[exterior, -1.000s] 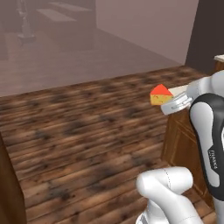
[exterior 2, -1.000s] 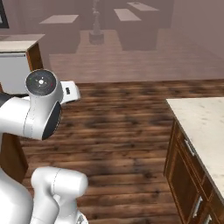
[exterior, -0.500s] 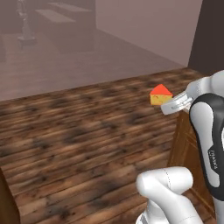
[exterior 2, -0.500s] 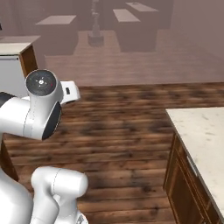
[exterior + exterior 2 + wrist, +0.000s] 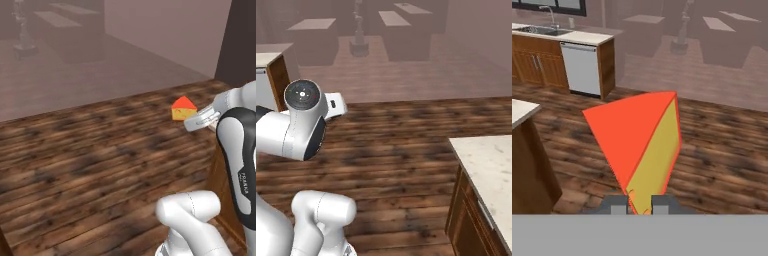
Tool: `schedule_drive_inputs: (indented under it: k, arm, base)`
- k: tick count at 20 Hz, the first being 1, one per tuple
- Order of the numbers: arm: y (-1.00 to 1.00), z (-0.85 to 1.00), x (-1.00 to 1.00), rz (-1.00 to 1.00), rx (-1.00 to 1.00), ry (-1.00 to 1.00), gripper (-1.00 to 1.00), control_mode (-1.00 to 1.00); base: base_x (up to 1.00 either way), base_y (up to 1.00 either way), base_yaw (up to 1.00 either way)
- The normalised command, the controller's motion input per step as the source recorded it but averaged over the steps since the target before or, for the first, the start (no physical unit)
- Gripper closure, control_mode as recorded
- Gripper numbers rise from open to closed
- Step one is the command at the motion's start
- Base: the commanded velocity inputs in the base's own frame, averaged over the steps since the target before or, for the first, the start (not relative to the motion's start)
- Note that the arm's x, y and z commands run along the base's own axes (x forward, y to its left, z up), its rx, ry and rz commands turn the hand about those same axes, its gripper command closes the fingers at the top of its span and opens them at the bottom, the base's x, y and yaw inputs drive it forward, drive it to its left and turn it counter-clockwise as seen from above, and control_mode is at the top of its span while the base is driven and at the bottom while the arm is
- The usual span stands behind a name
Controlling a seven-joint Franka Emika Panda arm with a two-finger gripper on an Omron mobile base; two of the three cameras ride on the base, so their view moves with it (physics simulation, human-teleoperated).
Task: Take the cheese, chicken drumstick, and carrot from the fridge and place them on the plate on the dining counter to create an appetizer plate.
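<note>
Above dark wood floor (image 5: 90, 165) | fingers (image 5: 637, 204) grasping cheese (image 5: 639, 145) | beige countertop (image 5: 491, 165), perhaps dining counter

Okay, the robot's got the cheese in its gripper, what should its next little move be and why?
Probably keep carrying: hold the gripper shut on the cheese and drive on toward the stone-topped counter at the right. The wedge hangs over bare wood floor, and no plate is in sight yet, so releasing now would drop it.

the matt orange-yellow cheese wedge with its smooth red rind (image 5: 643, 145) hangs over a dark, knotty wood-plank floor (image 5: 90, 165) beside a speckled beige stone countertop (image 5: 491, 165).
</note>
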Motion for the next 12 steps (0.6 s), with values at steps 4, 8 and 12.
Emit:
schedule_drive_inputs:
  k: [4,8,12]
  arm:
    - [0.0,0.0,0.0,0.0,0.0,0.0,1.0,1.0]
    - [0.0,0.0,0.0,0.0,0.0,0.0,1.0,1.0]
    - [0.0,0.0,0.0,0.0,0.0,0.0,1.0,1.0]
  base:
    - [0.84,0.0,-0.1]
    - [0.8,-0.03,-0.15]
    - [0.73,-0.09,-0.19]
